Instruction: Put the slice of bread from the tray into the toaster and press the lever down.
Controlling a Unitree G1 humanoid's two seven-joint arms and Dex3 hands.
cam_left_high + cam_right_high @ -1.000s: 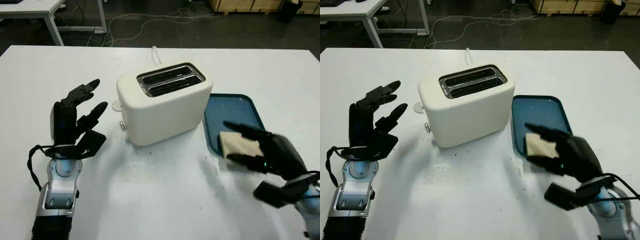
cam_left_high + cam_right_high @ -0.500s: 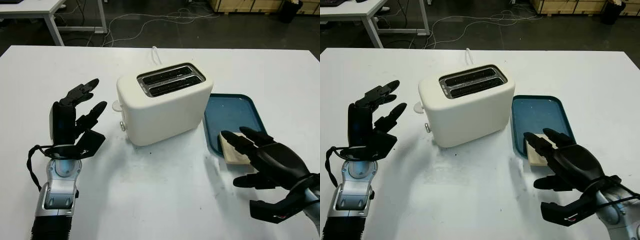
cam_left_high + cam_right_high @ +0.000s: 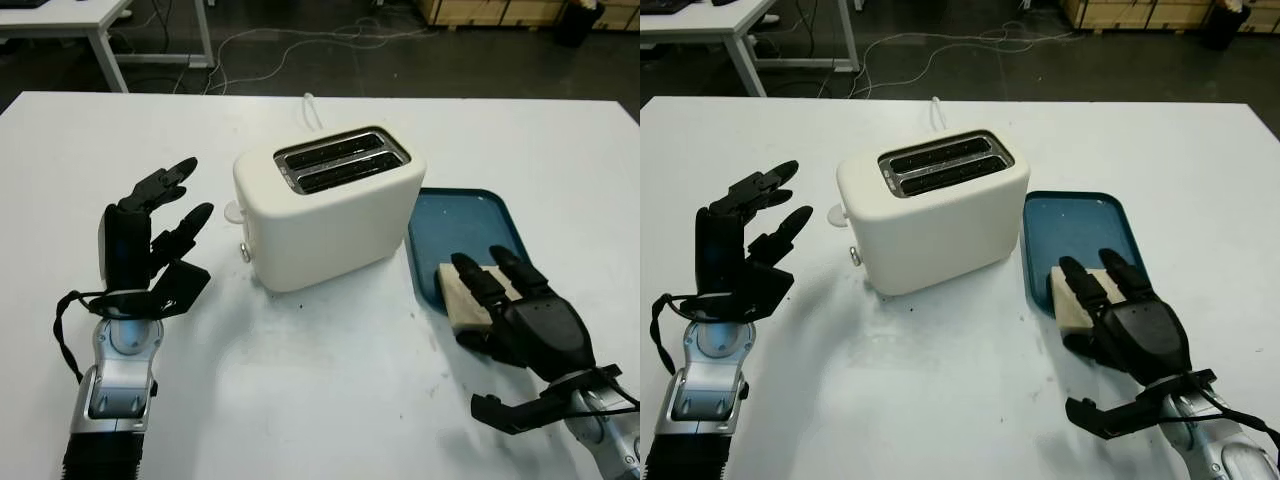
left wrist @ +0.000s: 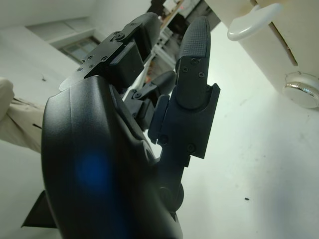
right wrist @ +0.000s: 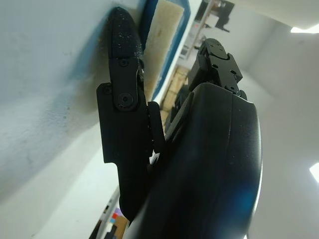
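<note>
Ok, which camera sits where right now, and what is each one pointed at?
Left eye view: on the head, looking down at the white table; toaster centre, left hand raised and open, right hand over the bread slice on the blue tray.
Right eye view: same scene, slightly offset.
Left wrist view: behind the left hand's shell, facing the toaster's lever and knob.
Right wrist view: behind the right hand, facing the bread and tray edge.
Shared: toaster, bread.

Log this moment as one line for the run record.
right hand: over bread on tray, not lifted | left hand: open, left of toaster | slots empty | lever up
</note>
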